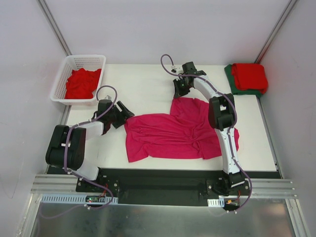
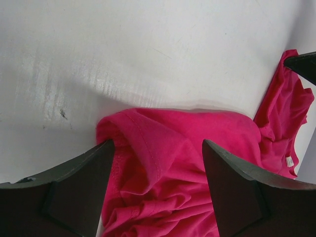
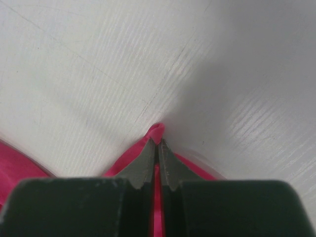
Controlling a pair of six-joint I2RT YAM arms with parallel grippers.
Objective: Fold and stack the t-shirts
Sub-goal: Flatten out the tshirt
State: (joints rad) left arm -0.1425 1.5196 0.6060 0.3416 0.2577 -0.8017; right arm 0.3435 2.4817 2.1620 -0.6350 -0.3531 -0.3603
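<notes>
The rumpled magenta-pink cloth t-shirt [image 1: 168,133] lay spread mid-way across the white desk [image 1: 143,89]. Your right pincer [image 3: 158,142] was clamped on a pinch of its far edge. Your left pincer [image 2: 158,142] stood wide, either side of its left corner. Crumpled red shirts [image 1: 81,83] filled the white plastic lattice basket [image 1: 79,59] at the far left. A folded red shirt [image 1: 249,75] sat on a dark green shirt [image 1: 229,81] at the far right.

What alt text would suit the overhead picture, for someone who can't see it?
A magenta-pink t-shirt lies rumpled on a white table; the right gripper pinches its far edge, the left gripper is open at its left corner. A basket holding red cloth sits far left, a folded red-on-green stack far right.
</notes>
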